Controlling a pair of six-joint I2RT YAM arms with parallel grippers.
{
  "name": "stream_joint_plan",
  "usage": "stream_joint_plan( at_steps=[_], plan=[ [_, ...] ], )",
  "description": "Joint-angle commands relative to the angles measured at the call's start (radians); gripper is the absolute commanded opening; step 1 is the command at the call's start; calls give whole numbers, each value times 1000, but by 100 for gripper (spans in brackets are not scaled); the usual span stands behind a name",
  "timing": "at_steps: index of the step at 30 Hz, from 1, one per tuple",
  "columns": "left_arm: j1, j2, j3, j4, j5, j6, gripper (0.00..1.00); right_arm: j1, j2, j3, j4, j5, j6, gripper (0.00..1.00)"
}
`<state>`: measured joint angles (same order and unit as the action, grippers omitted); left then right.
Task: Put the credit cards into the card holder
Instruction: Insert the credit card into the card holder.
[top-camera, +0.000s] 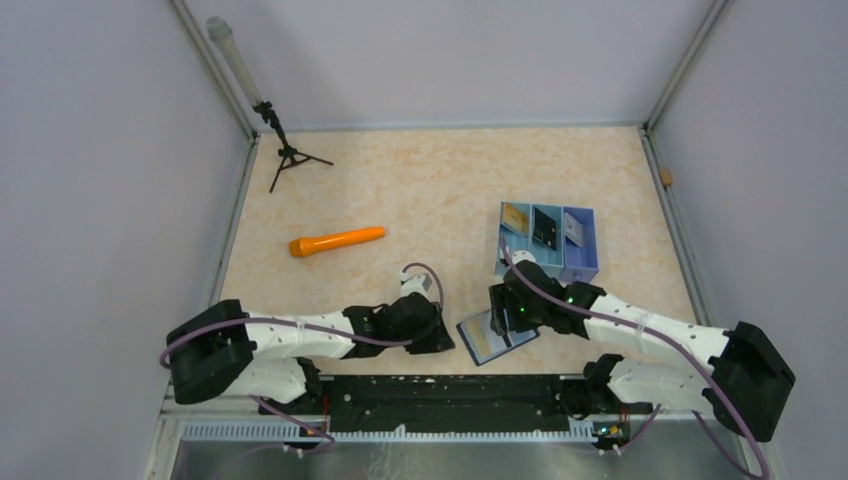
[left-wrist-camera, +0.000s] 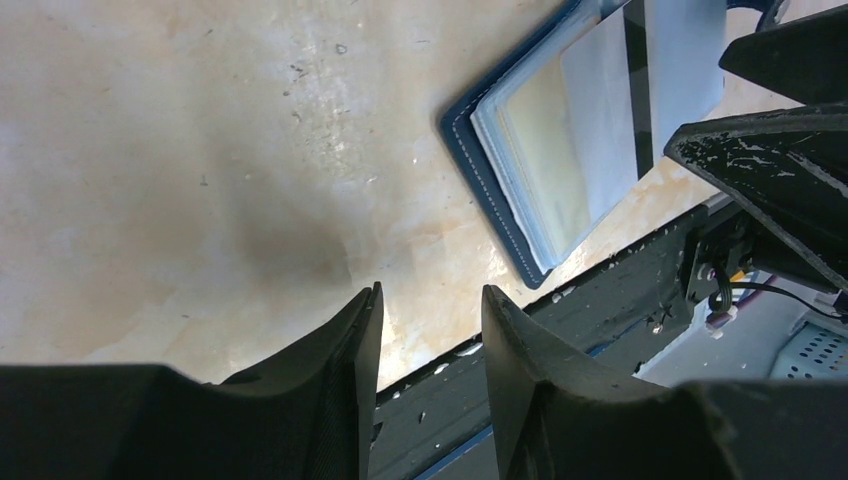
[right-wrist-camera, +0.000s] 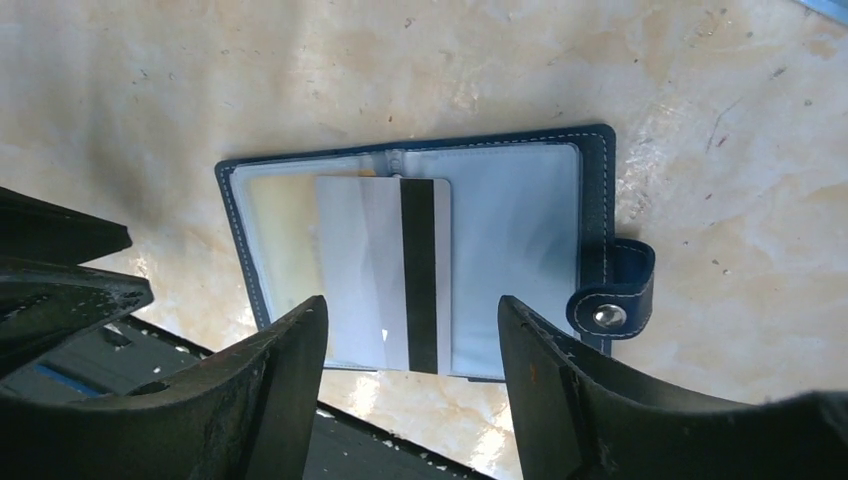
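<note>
An open card holder (top-camera: 497, 338) lies flat on the table (top-camera: 440, 190) close to the near edge, a little right of the middle. It is navy blue outside and pale blue inside, and its snap tab (right-wrist-camera: 612, 296) sticks out from one side. A pale card with a black stripe (right-wrist-camera: 378, 272) lies across the holder's middle fold, on top of the clear sleeves, and a gold-yellow card (right-wrist-camera: 278, 232) shows through the sleeve beside it. The right gripper (right-wrist-camera: 412, 335) hangs directly over the holder with its fingers spread wide and nothing clamped between them. The left gripper (left-wrist-camera: 430, 330) sits just to the holder's left, low over bare table, with a narrow gap between its fingers and nothing held. Farther back on the right side stands a blue tray (top-camera: 583, 270) whose three compartments hold a gold card (top-camera: 515, 218), a black card (top-camera: 545, 228) and a white card (top-camera: 573, 230). An orange torch-shaped object (top-camera: 337, 241) lies left of centre, and a small black tripod (top-camera: 288, 155) stands at the far left corner.
</note>
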<state>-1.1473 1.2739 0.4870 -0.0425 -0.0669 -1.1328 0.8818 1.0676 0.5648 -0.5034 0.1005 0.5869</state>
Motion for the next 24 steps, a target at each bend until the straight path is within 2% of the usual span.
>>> stream_joint_plan(
  at_steps=[1, 5, 14, 24],
  plan=[
    [-5, 32, 40, 87, 16, -8, 45, 14, -11, -14, 56, -40, 15, 61],
    [-5, 69, 51, 131, 38, -14, 43, 13, 9, -68, 134, -90, 37, 60],
    [-5, 144, 57, 202, 61, -22, 38, 14, 65, -77, 160, -96, 38, 60],
    [-5, 212, 41, 258, 93, -38, 25, 14, 76, -80, 257, -271, 63, 47]
  ],
)
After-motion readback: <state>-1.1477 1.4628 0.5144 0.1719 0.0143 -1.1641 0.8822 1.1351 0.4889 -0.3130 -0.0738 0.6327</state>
